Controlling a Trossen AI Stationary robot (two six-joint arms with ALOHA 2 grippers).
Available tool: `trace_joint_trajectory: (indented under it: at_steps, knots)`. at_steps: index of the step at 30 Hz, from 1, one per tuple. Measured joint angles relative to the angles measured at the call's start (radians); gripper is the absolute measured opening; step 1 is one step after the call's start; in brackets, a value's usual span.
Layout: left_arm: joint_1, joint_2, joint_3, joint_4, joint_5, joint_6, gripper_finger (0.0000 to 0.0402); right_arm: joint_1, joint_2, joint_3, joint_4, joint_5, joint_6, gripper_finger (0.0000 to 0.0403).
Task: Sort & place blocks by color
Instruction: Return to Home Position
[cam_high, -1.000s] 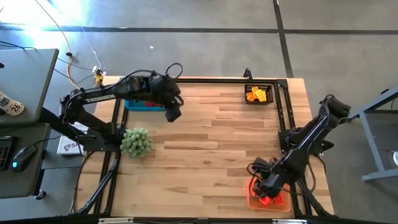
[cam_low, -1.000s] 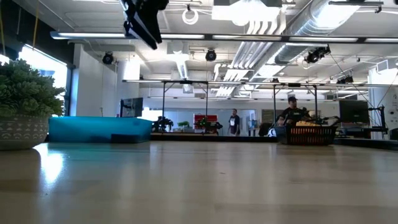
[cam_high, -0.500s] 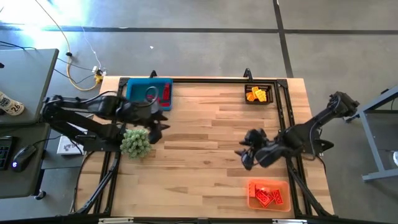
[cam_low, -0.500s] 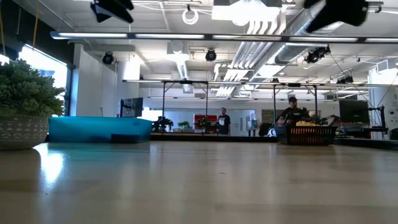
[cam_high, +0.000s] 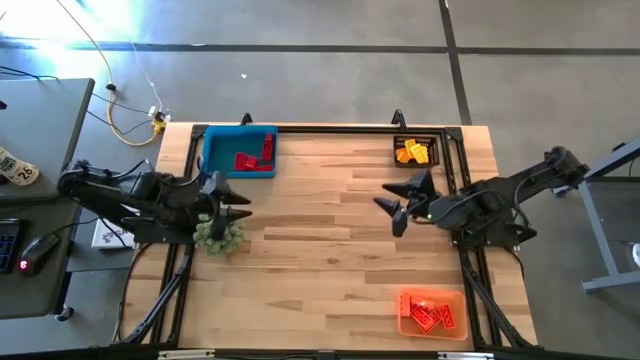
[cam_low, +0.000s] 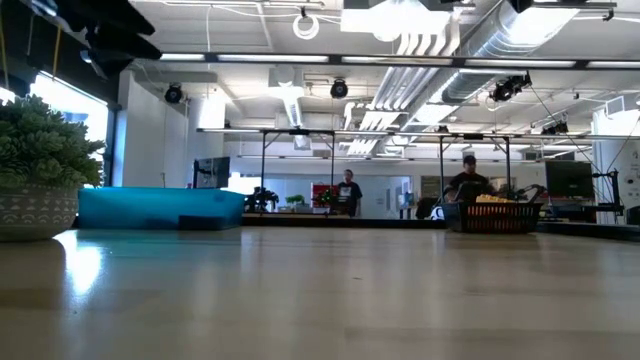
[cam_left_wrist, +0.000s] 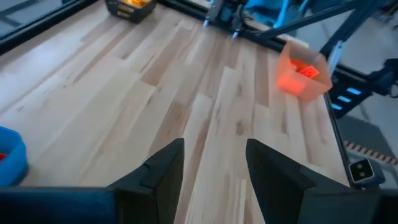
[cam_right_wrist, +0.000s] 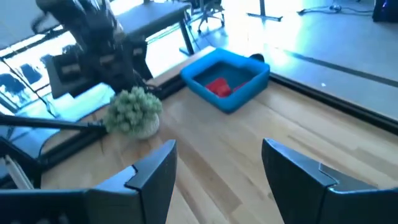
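Red blocks (cam_high: 254, 159) lie in the blue bin (cam_high: 222, 152) at the far left. Orange and yellow blocks (cam_high: 414, 152) fill the black basket (cam_high: 417, 138) at the far right. More red blocks (cam_high: 432, 316) lie in the orange see-through bin (cam_high: 408, 300) at the near right. My left gripper (cam_high: 236, 206) hovers open above the green plant (cam_high: 218, 234), nothing between its fingers (cam_left_wrist: 163, 168). My right gripper (cam_high: 401, 198) hovers open right of the table's middle, near the basket, also with nothing in it (cam_right_wrist: 217, 174).
The green plant (cam_right_wrist: 133, 110) stands in a pot at the table's left edge, just near of the blue bin (cam_right_wrist: 227, 77). A black frame (cam_high: 457, 190) runs along the table's sides. Bare wood (cam_high: 320, 250) spans the middle. People stand in the room behind (cam_low: 347, 192).
My left gripper has drawn back from above the blue bin toward the table's left and near edges, sinking, and now hovers over the plant. My right gripper has risen from the orange bin and gone toward the far edge, tipping from pointing down to nearly level.
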Motion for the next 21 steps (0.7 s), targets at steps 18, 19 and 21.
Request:
trace_joint_trajectory:
  at_steps: [18, 19, 21]
  knots:
    - [-0.017, -0.447, -0.433, 0.235, -0.113, 0.155, 0.0161, -0.012, -0.064, 0.0, -0.018, 0.038, 0.07, 0.022]
    - [-0.017, -0.467, -0.452, 0.245, -0.117, 0.161, 0.0161, -0.012, -0.064, 0.0, -0.026, 0.038, 0.068, 0.022]
    - [-0.017, -0.503, -0.484, 0.263, -0.121, 0.176, 0.0161, -0.013, -0.064, 0.0, -0.051, 0.047, 0.057, 0.022]
